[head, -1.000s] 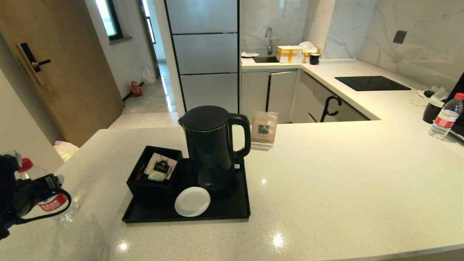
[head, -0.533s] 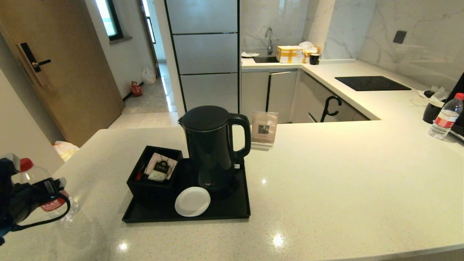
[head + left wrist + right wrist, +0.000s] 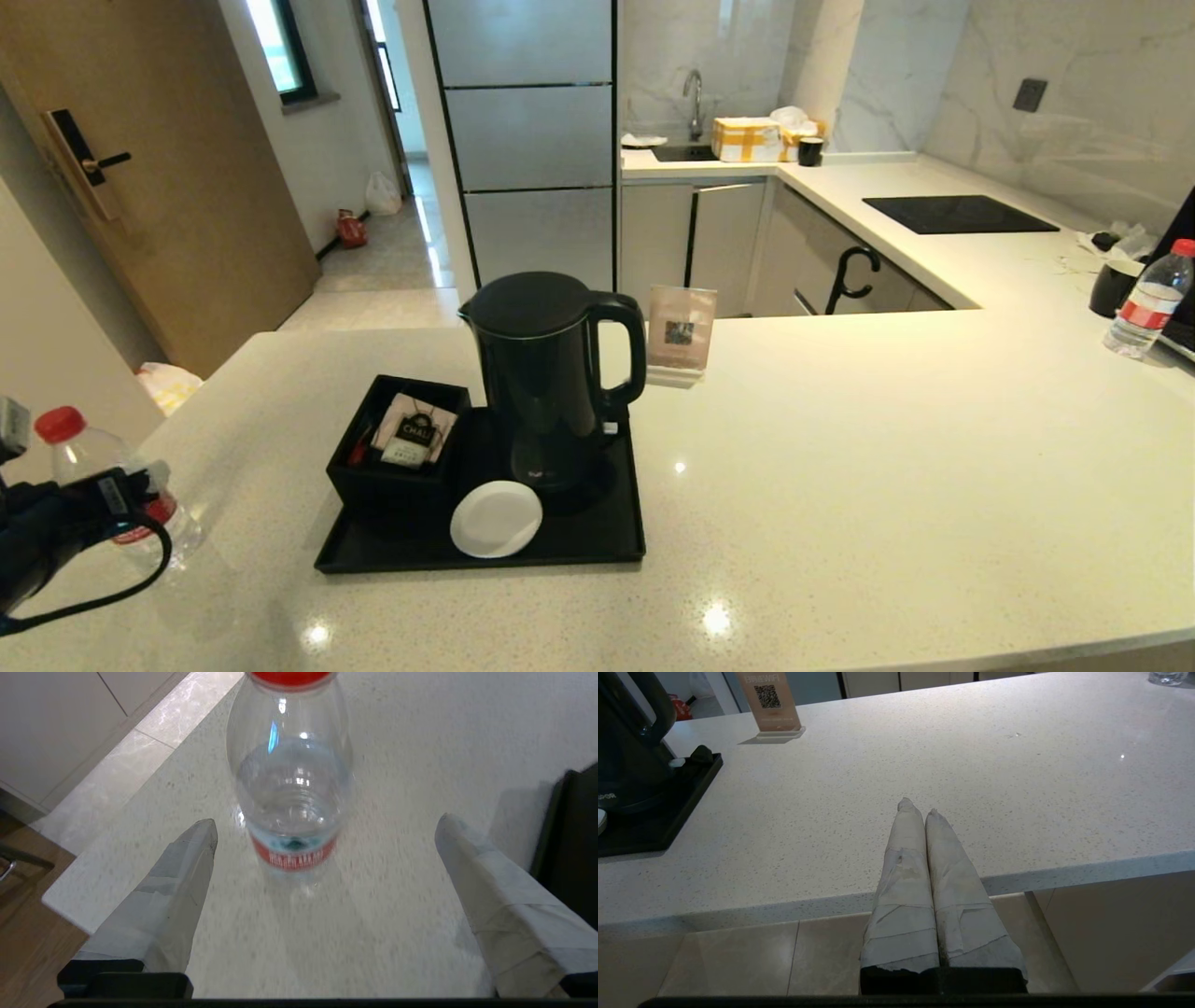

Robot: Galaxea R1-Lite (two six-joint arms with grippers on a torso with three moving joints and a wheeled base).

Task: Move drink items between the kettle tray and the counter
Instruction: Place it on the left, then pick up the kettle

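- Your worktop (image 3: 840,467) carries the tray (image 3: 597,546) at centre-left.
- On that tray stand the kettle (image 3: 541,373), a black box (image 3: 397,448) of sachets to its left, and a white coaster (image 3: 496,519) in front.
- A card stand (image 3: 680,334) sits just behind the tray.
- Your bottle (image 3: 292,788) stands upright near the worktop's left edge, well apart from the tray.
- The left end effector (image 3: 327,826) is spread wide, fingers (image 3: 187,858) clear of the bottle.
- The right end effector (image 3: 917,807) is pressed closed at the near edge.
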